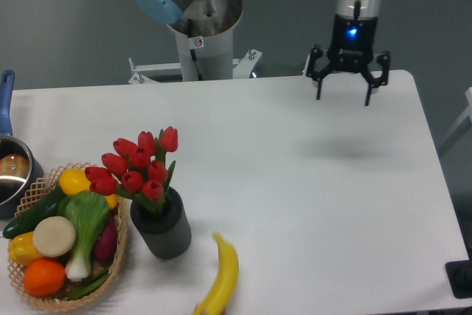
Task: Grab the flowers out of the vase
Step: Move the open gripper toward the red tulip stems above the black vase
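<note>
The flowers (137, 167), a bunch of red tulip buds on green stems, stand in the vase (161, 228), a short dark grey ribbed pot near the table's front left. My gripper (344, 96) hangs open above the far right part of the table, well away from the flowers, with nothing between its fingers.
A wicker basket (118, 256) full of vegetables sits just left of the vase, touching or nearly so. A yellow banana (222, 278) is being carried off over the front edge right of the vase. A steel saucepan (12, 175) with a blue handle is at the far left. The robot base (198, 27) stands behind the table.
</note>
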